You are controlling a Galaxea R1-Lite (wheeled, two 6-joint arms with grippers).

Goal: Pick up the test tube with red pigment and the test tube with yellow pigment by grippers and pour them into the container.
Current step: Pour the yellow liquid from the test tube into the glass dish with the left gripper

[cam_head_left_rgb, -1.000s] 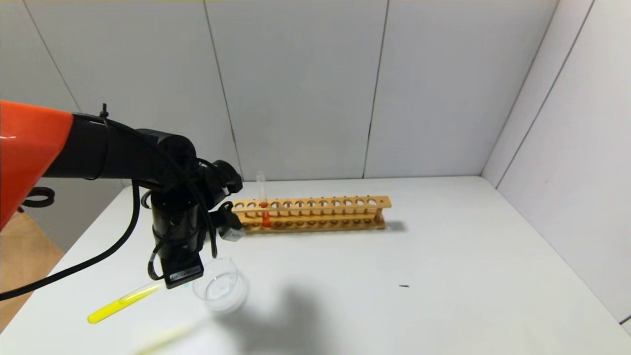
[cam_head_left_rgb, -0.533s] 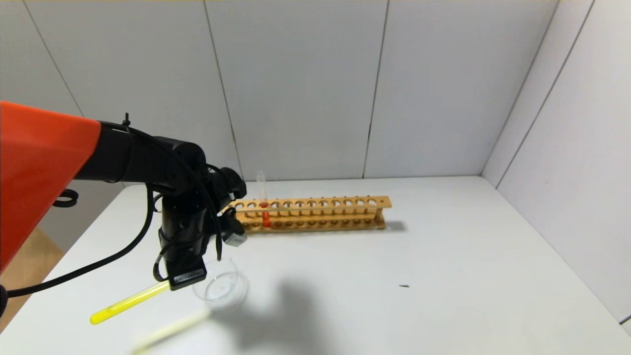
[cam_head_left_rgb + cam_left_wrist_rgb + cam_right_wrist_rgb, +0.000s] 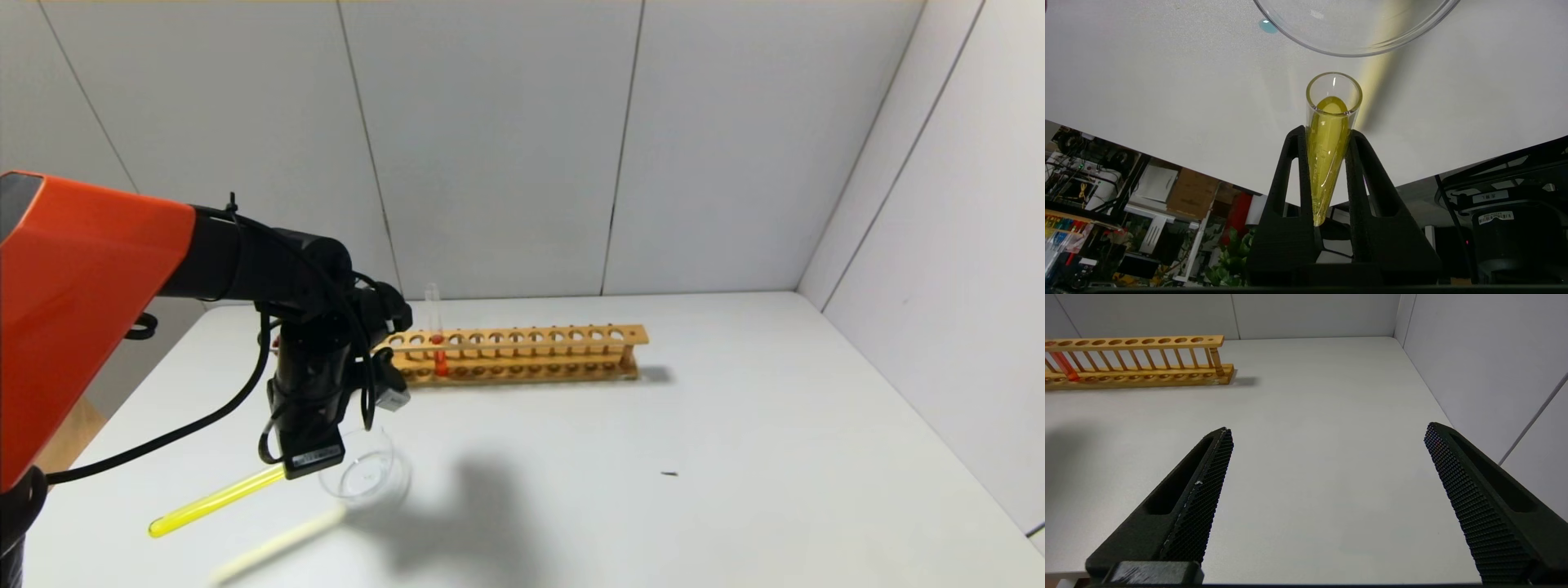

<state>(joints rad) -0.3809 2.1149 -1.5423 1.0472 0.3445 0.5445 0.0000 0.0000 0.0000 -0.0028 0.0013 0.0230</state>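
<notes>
My left gripper [image 3: 308, 459] hangs over the table's front left, shut on the test tube with yellow pigment [image 3: 208, 502]. The tube lies tilted, its closed end sticking out to the left. In the left wrist view both black fingers [image 3: 1294, 163] clamp the yellow tube [image 3: 1329, 139], whose open mouth points at the rim of the container [image 3: 1310, 28], a clear glass dish [image 3: 365, 474] just right of the gripper. The test tube with red pigment [image 3: 439, 353] stands upright in the wooden rack [image 3: 522, 353], also seen in the right wrist view [image 3: 1063, 364]. My right gripper [image 3: 1327, 430] is open over bare table.
The wooden rack [image 3: 1139, 359] runs along the back of the white table [image 3: 653, 490], most of its holes unfilled. Grey walls close in behind and on the right. A tiny dark speck [image 3: 669, 474] lies right of centre.
The left arm has moved a little down, bringing the held yellow tube's mouth closer to the dish. The red tube and rack have not moved.
</notes>
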